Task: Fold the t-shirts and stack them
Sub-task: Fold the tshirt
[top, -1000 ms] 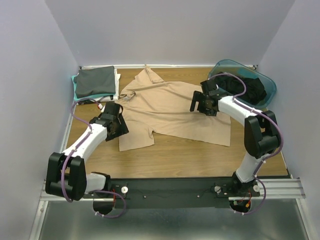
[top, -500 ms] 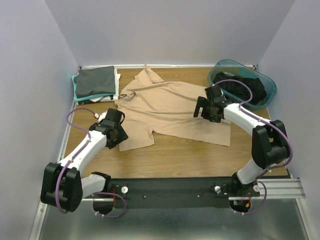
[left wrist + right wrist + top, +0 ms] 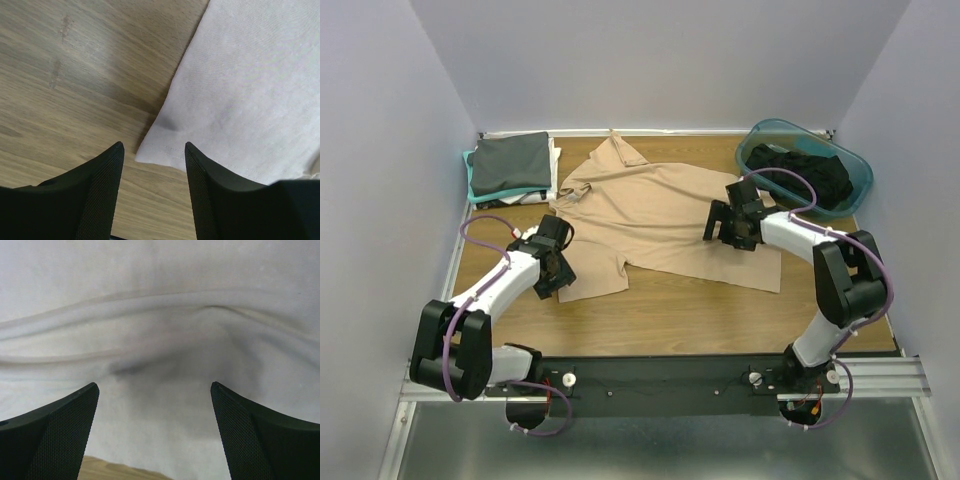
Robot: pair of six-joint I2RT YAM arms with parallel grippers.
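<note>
A tan t-shirt lies spread on the wooden table, collar toward the left. My left gripper is open and low over the shirt's near left corner, which lies between the fingers in the left wrist view. My right gripper is open above the shirt's right part, with wrinkled tan cloth between its fingers. A folded stack with a dark grey t-shirt on top sits at the back left. A black t-shirt lies in the tub.
A teal plastic tub stands at the back right corner. Teal and white cloth edges show under the grey shirt. Grey walls close in the table on three sides. Bare wood lies in front of the shirt.
My left gripper has slid nearer and lower to the shirt's near left corner. My right gripper has moved from the tub side down over the shirt's right part.
</note>
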